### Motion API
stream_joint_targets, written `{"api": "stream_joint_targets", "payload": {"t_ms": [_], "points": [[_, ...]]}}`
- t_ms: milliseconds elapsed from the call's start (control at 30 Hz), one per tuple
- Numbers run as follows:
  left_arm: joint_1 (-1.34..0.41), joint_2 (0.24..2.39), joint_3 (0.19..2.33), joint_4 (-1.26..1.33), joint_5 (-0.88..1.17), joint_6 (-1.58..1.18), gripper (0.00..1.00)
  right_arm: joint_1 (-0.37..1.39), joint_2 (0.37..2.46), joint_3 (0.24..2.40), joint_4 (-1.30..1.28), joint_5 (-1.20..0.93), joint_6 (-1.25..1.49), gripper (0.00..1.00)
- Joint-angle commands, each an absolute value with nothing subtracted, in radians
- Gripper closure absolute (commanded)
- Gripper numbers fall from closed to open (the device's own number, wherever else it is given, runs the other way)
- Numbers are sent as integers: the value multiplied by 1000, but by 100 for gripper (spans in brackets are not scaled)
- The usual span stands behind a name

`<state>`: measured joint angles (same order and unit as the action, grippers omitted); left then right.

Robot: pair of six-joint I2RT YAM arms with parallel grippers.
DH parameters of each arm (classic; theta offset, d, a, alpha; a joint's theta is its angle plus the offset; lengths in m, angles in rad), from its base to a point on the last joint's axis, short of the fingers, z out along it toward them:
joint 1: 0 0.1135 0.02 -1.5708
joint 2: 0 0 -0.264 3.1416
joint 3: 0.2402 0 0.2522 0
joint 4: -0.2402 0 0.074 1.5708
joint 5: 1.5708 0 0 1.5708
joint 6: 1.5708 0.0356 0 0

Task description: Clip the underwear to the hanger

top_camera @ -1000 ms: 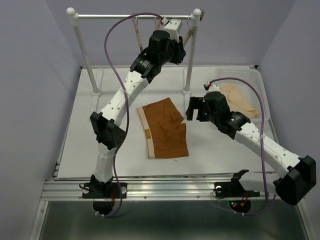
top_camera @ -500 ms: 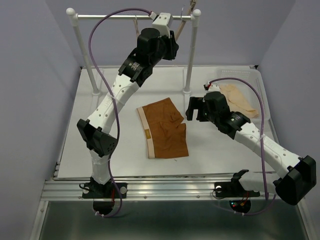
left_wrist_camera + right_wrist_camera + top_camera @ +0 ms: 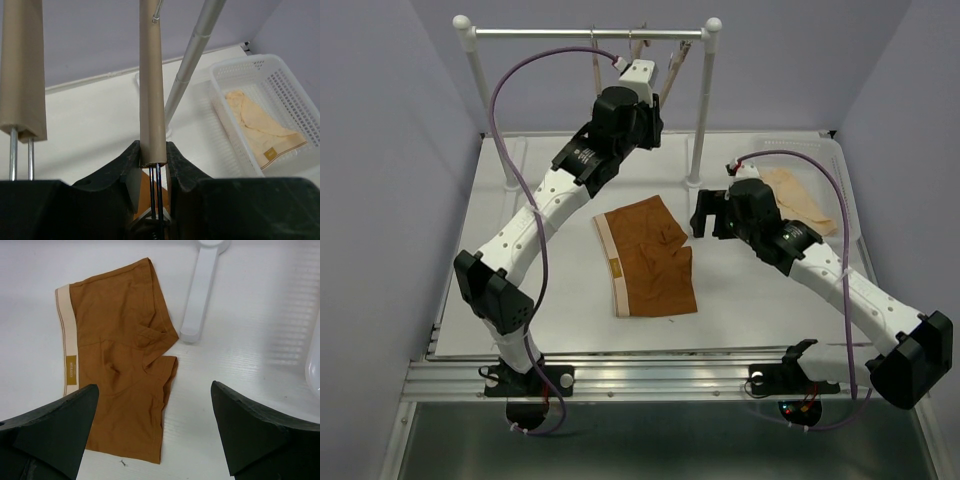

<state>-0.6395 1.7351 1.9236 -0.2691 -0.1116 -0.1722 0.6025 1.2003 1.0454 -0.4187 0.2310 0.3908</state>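
The rust-brown underwear (image 3: 645,255) lies flat on the white table, tan waistband to the left; it also shows in the right wrist view (image 3: 120,355). My left gripper (image 3: 640,72) is raised just below the rack rail. In the left wrist view it (image 3: 152,152) is shut on the lower end of a light-wood hanger (image 3: 151,85), whose wire hook shows at the top. The hanger's clip wires hang down between the jaws. My right gripper (image 3: 706,215) hovers over the underwear's right edge, and it (image 3: 155,435) is open and empty.
A second wooden hanger (image 3: 22,70) hangs left of the held one. The rack rail (image 3: 590,33) has a right post (image 3: 192,65) and a foot (image 3: 200,295). A white basket (image 3: 240,65) at the right holds a cream garment (image 3: 260,125).
My left gripper has shifted left and slightly down under the rail, and its elbow has swung left and lower. The right arm has barely moved. The underwear has not moved.
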Motion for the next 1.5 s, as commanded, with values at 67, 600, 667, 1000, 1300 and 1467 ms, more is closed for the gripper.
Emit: {"api": "stream_joint_targets", "payload": {"t_ms": [67, 600, 667, 1000, 1300, 1467], "points": [[-676, 1599, 1786, -164, -163, -147, 100, 597, 1198, 1138, -376, 212, 382, 0], [-704, 1160, 1217, 58, 33, -333, 100, 597, 1127, 1144, -12, 23, 500, 0], [-706, 1131, 1169, 69, 49, -371, 100, 597, 1141, 1154, 42, -42, 511, 0], [-709, 1042, 1068, 66, 86, -426, 100, 597, 1183, 1120, 297, -212, 615, 5], [-710, 997, 1013, 153, 205, -488, 100, 597, 1241, 1115, 336, -252, 699, 9], [-710, 959, 968, 215, 221, -529, 100, 597, 1230, 1086, 356, -247, 716, 11]]}}
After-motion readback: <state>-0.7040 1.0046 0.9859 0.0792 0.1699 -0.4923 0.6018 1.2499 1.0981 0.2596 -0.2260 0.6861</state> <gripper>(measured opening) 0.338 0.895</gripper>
